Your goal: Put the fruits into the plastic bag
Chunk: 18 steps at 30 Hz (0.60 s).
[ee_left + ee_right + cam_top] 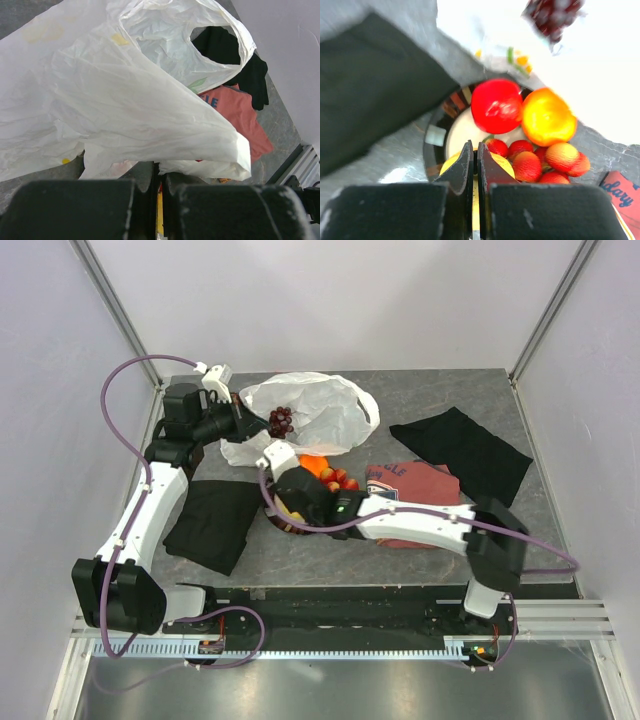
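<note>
The plastic bag (318, 410) lies crumpled at the back of the table, with the dark grape bunch (281, 421) inside it. My left gripper (243, 423) is at its left edge, shut on the bag film (150, 100); the closed jaws (160, 167) meet under the draped plastic. My right gripper (286, 512) hovers over the plate (433, 146), shut (475, 148) with nothing visible between the fingers. Just below its tips lies the yellow lemon (501, 163). The red apple (496, 106), the orange (547, 116) and several small red-yellow fruits (561, 157) also sit on the plate.
A black cloth (210, 525) lies front left beside the plate, and another black cloth (460, 450) at the back right. A red printed T-shirt (415, 485) lies under my right arm. Enclosure walls close in the table on three sides.
</note>
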Available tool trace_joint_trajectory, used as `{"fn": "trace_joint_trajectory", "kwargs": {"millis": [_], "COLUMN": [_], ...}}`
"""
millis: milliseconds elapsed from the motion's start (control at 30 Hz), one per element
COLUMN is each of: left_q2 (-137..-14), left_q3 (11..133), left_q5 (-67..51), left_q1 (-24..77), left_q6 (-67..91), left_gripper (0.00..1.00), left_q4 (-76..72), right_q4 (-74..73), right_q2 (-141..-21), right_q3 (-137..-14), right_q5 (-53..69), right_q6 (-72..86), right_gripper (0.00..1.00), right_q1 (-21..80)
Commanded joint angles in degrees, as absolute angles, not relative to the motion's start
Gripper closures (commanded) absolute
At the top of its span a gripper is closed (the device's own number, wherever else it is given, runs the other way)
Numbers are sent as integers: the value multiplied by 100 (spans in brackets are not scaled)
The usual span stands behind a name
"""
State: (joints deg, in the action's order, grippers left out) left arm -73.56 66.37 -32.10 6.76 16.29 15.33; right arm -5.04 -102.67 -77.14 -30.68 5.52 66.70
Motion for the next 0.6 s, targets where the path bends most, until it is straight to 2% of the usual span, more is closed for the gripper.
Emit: {"fn": "trace_joint_trajectory", "kwargs": {"millis": [0,233,567], "left_q2": [-7374,-7383,-7400], "left_q3": [6724,6715,6715], "left_q5": [-3340,-3349,-3357], "left_q1": [642,633,633], "left_q6": [1802,1802,1810], "left_gripper": [99,98,99], "left_q4": [1468,1468,1459], "right_q4": [456,791,870], "right_q2": [-9326,-8675,-8210], "right_q3": [-7164,-6618,-6223], "right_q5": [-2462,-1847,-1574], "right_q6": [1238,1617,1881], "right_gripper": [100,100,100], "right_q1": [6391,6047,5486]}}
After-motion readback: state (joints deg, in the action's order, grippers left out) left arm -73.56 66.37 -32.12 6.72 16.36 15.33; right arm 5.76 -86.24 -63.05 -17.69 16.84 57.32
